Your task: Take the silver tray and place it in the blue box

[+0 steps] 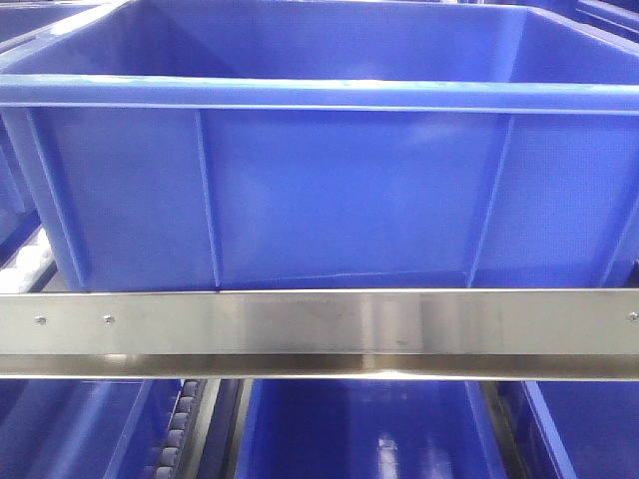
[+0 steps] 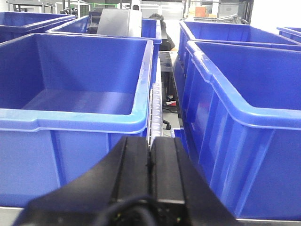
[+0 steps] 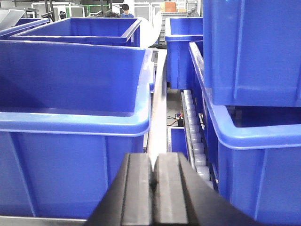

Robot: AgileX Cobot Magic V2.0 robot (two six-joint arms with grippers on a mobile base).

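A large blue box stands on the rack right in front of me, open at the top, with nothing visible inside. It seems to be the crate at the right of the left wrist view and at the left of the right wrist view. The silver tray does not clearly show. A grey rounded panel stands far back, and I cannot tell what it is. My left gripper is shut and empty, level with the gap between two crates. My right gripper is shut and empty, also before a gap.
A steel shelf rail runs across under the box. More blue crates stand on the level below, to the left and to the right, one stacked on another. Roller tracks run between the rows.
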